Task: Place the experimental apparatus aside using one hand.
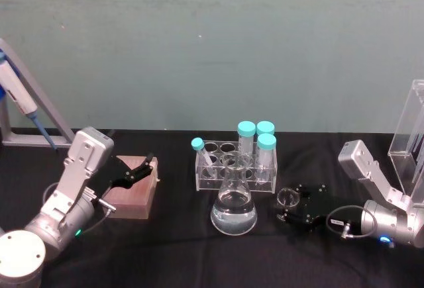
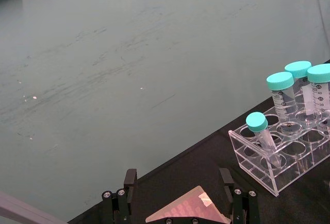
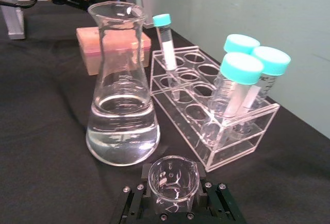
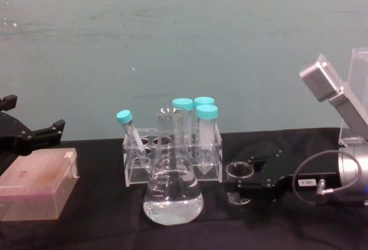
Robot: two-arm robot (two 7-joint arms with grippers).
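I've got the right gripper point(image 1: 290, 203) with its jaws closed on the small glass beaker point(image 3: 174, 180), one finger on each side, beaker upright. It sits just right of the conical flask point(image 1: 233, 208), not touching, so I'd carry it rightward, away from the flask. The tube rack point(image 1: 225, 169) stands behind the flask. The left gripper point(image 1: 136, 171) hangs well left of the flask, jaws apart, over a pink box point(image 1: 136, 198).

The tube rack point(image 1: 213, 177) stands just behind the conical flask point(image 1: 233, 210), closing that side. The small beaker point(image 1: 289, 197) (clamped in the right gripper point(image 1: 291, 202)) blocks the flask's right. Left of the flask, black cloth point(image 1: 179, 238) lies open up to the pink box point(image 1: 132, 196).
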